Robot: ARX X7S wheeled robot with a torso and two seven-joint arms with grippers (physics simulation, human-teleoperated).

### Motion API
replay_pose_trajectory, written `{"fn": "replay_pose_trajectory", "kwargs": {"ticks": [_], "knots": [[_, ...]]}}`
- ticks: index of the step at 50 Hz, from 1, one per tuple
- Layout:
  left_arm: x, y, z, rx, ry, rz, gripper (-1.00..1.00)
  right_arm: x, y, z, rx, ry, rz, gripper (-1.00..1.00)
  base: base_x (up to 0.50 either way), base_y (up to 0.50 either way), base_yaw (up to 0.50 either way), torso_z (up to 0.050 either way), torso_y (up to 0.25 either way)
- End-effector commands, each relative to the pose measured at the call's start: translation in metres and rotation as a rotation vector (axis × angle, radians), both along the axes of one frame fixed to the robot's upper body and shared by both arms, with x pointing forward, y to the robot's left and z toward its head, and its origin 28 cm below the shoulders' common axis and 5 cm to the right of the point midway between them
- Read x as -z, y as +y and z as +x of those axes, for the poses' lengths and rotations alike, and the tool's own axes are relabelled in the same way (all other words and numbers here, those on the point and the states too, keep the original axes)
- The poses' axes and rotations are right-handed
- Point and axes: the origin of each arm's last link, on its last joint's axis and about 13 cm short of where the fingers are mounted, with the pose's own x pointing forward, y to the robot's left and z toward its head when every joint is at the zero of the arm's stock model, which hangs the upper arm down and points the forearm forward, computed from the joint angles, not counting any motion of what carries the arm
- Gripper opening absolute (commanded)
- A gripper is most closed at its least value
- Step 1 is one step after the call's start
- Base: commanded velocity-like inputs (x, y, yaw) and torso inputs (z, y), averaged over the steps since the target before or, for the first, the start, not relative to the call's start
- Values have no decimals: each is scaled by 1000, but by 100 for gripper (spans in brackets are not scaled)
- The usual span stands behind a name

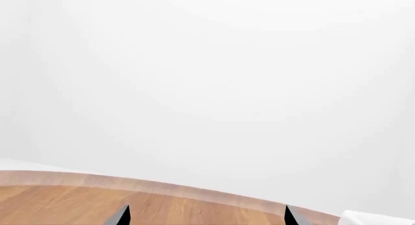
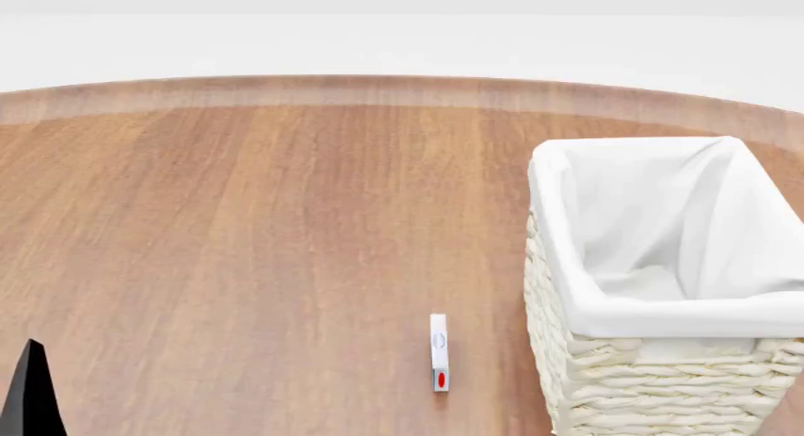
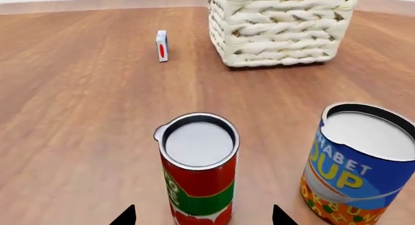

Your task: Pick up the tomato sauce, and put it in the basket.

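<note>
The tomato sauce, a small can with a red and green label and a silvery top, stands upright on the wooden table in the right wrist view. My right gripper is open, with one dark fingertip on each side of the can and a gap to it on both sides. The cream wicker basket with its white cloth lining stands at the right in the head view, and beyond the can in the right wrist view. My left gripper is open and empty at the near left of the table. The can is out of the head view.
A blue-and-yellow can stands close beside the tomato sauce. A small white box with a red mark lies left of the basket and also shows in the right wrist view. The table's curved far edge meets a white background.
</note>
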Motion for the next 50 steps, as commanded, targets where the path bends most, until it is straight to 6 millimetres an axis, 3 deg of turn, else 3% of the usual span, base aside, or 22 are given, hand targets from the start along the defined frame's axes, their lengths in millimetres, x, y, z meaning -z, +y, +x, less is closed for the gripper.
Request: {"fn": "replay_pose_trajectory", "kwargs": {"ticks": [1,37,38,50], "knots": [[2,1,1,-1,4,-2,100,-3,0,11,-18,5,-9,100,0,0,0,0,0],[6,1,1,-7,14,6,100,-4,-10,47,-28,36,4,100,0,0,0,0,0],[6,1,1,-7,14,6,100,-4,-10,46,-28,36,6,-100,0,0,0,0,0],[7,1,1,-5,13,7,100,-3,-9,46,-50,34,35,-100,0,0,0,0,0]]}}
